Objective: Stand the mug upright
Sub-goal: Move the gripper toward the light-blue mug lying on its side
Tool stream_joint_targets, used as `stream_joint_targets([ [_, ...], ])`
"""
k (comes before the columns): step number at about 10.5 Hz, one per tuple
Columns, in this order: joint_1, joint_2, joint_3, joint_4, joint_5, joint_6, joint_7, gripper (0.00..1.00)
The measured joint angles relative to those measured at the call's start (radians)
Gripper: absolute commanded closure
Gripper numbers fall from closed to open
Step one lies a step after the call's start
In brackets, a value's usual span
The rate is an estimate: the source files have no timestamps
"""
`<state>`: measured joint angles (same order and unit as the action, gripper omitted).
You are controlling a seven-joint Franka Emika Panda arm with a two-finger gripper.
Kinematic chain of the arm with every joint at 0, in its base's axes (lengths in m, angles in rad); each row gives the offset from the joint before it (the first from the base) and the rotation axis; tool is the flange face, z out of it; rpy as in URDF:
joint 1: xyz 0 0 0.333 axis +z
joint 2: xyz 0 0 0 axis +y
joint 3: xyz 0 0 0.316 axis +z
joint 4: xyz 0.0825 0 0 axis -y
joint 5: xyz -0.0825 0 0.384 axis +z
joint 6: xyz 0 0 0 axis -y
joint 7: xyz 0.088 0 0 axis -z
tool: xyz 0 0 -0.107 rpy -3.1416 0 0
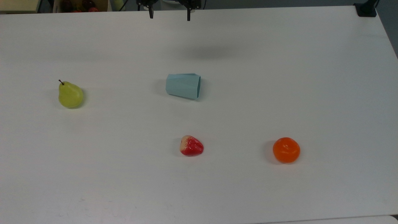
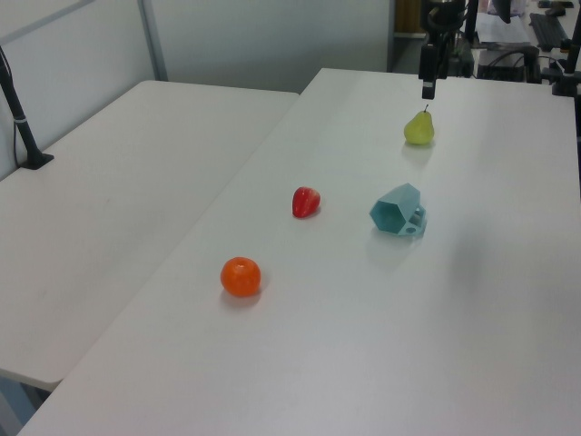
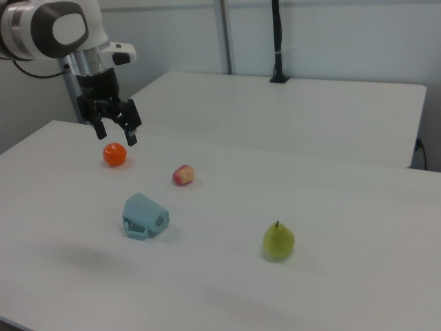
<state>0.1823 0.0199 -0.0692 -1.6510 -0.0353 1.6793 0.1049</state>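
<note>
Strawberry (image 1: 191, 146) and orange (image 1: 286, 150) farthest from you | mug (image 1: 183, 86) on its side mid-surface, rim toward the top view's right | tool (image 1: 169, 14) high above, fingers apart, empty | risk: your grasp may slip on the facets, rolling the mug toward the strawberry

One mug (image 1: 183, 86), pale blue-green and faceted, lying on its side; one green pear (image 1: 70, 95); one red strawberry-like fruit (image 1: 191, 146); one orange (image 1: 286, 150); that makes three fruits and four loose things in all on one white table (image 1: 279, 77); a second white table (image 2: 118, 182) stands alongside it in the left view; one robot arm (image 3: 55, 31) carrying one gripper (image 3: 116, 129) with two black fingers (image 1: 151, 14), spread apart.
</note>
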Motion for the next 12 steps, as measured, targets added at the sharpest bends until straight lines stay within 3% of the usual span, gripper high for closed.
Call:
stream_joint_targets([
  [7,-0.005,0.000,0.003,-0.009,-0.003,0.000,0.000,0.00],
  [12,0.090,0.076,0.045,-0.029,-0.211,0.000,0.202,0.00],
])
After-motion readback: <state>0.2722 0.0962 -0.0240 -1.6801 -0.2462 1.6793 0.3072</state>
